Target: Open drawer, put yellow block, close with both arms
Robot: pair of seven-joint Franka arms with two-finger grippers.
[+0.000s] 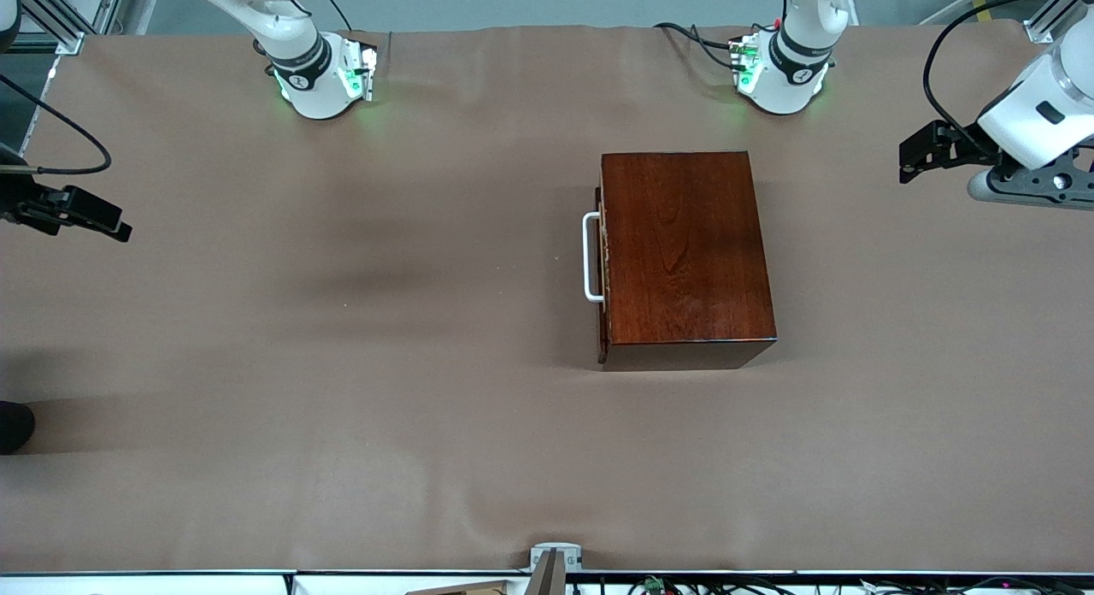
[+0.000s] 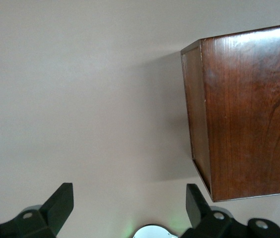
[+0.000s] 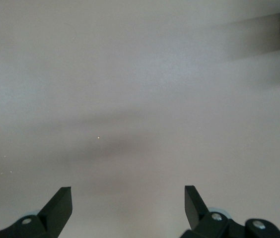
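Note:
A glossy mahogany box (image 1: 684, 253) stands on the brown table, toward the left arm's end. Its drawer (image 1: 603, 262) is pushed fully in, and the white bar handle (image 1: 590, 257) faces the right arm's end. The yellow block is out of view. My left gripper (image 1: 908, 159) hangs over the table's edge at the left arm's end, apart from the box (image 2: 249, 114), open and empty (image 2: 130, 198). Over the table's edge at the other end, my right gripper (image 1: 120, 227) is also open with nothing between its fingers (image 3: 128, 198).
The two arm bases (image 1: 320, 73) (image 1: 782, 69) glow green along the table's back edge. A dark rounded object (image 1: 13, 424) pokes in at the edge of the right arm's end. A small camera mount (image 1: 554, 565) sits at the front edge.

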